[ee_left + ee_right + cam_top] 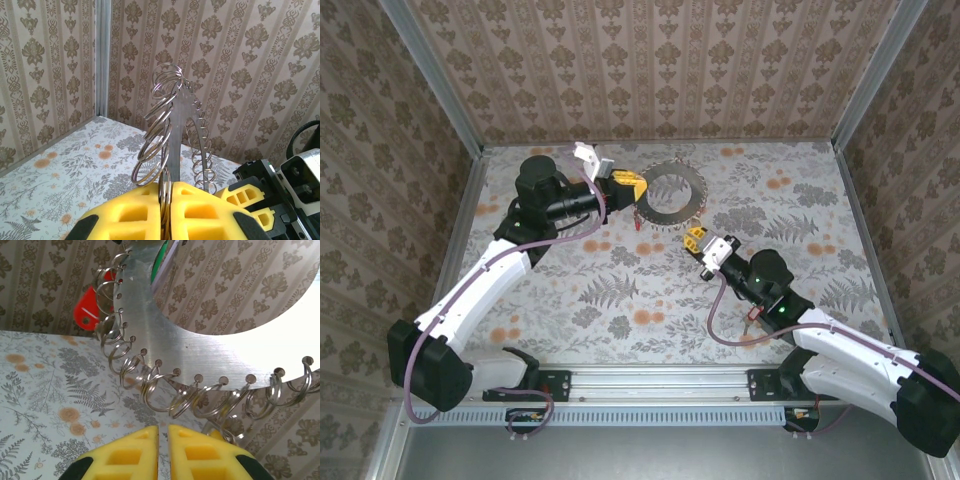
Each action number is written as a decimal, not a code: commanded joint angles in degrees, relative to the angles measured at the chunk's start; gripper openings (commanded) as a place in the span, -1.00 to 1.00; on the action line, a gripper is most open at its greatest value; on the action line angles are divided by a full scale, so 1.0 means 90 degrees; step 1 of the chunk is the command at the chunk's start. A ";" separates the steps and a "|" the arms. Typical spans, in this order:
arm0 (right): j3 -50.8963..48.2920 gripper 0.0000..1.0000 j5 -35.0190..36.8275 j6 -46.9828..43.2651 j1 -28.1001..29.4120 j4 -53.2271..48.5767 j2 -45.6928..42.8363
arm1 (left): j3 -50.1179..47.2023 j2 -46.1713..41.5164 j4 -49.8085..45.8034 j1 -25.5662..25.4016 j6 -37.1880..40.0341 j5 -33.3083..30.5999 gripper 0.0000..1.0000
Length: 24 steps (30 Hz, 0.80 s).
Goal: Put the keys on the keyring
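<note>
The flat silvery metal keyring (670, 208), its rim hung with small wire split rings, stands tilted up. The left gripper (166, 205) has its yellow fingers clamped on the rim, I'd guess to steady it. A red-tagged key (89, 315) dangles from one ring. The right gripper (163, 445) waits just below the rim without touching it, fingers almost together with nothing visible between them.
</note>
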 commanded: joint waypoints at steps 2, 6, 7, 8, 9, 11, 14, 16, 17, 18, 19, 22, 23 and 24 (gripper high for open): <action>0.0119 -0.71 0.0237 -0.0042 0.0042 0.0287 -0.0022 | 0.0005 -0.0225 0.0322 -0.0065 0.0088 -0.0052 -1.00; 0.0134 -0.72 0.0100 0.0034 0.0043 0.0286 -0.0040 | 0.0010 -0.0244 0.0314 -0.0085 0.0105 -0.0089 -1.00; 0.0157 -0.74 0.0035 0.0044 0.0044 0.0270 -0.0041 | 0.0011 -0.0240 0.0305 -0.0094 0.0103 -0.0102 -1.00; 0.0187 -0.74 -0.0046 0.0063 0.0043 0.0244 -0.0028 | 0.0016 -0.0240 0.0301 -0.0099 0.0095 -0.0098 -1.00; 0.0204 -0.75 -0.0121 0.0090 0.0044 0.0234 -0.0018 | 0.0020 -0.0236 0.0288 -0.0104 0.0095 -0.0111 -1.00; 0.0239 -0.74 -0.0190 0.0141 0.0043 0.0262 -0.0006 | 0.0027 -0.0231 0.0272 -0.0113 0.0104 -0.0126 -1.00; 0.0257 -0.73 -0.0173 0.0163 0.0044 0.0344 0.0023 | 0.0033 -0.0230 0.0221 -0.0121 0.0124 -0.0160 -1.00; 0.0254 -0.72 -0.0074 0.0161 0.0043 0.0441 0.0042 | 0.0051 -0.0230 0.0190 -0.0124 0.0138 -0.0168 -1.00; 0.0244 -0.71 -0.0021 0.0164 0.0043 0.0505 0.0056 | 0.0049 -0.0230 0.0186 -0.0133 0.0143 -0.0170 -1.00; 0.0244 -0.71 0.0008 0.0145 0.0039 0.0548 0.0064 | 0.0048 -0.0233 0.0189 -0.0134 0.0144 -0.0180 -1.00; 0.0267 -0.70 0.0044 0.0132 0.0043 0.0541 0.0081 | 0.0043 -0.0230 0.0188 -0.0143 0.0144 -0.0177 -1.00; 0.0283 -0.70 0.0131 0.0132 0.0041 0.0608 0.0148 | 0.0057 -0.0230 0.0189 -0.0153 0.0144 -0.0174 -1.00; 0.0284 -0.69 0.0141 0.0132 0.0044 0.0613 0.0159 | 0.0062 -0.0230 0.0189 -0.0153 0.0153 -0.0178 -1.00; 0.0290 -0.69 0.0151 0.0132 0.0039 0.0618 0.0169 | 0.0053 -0.0230 0.0184 -0.0153 0.0154 -0.0191 -1.00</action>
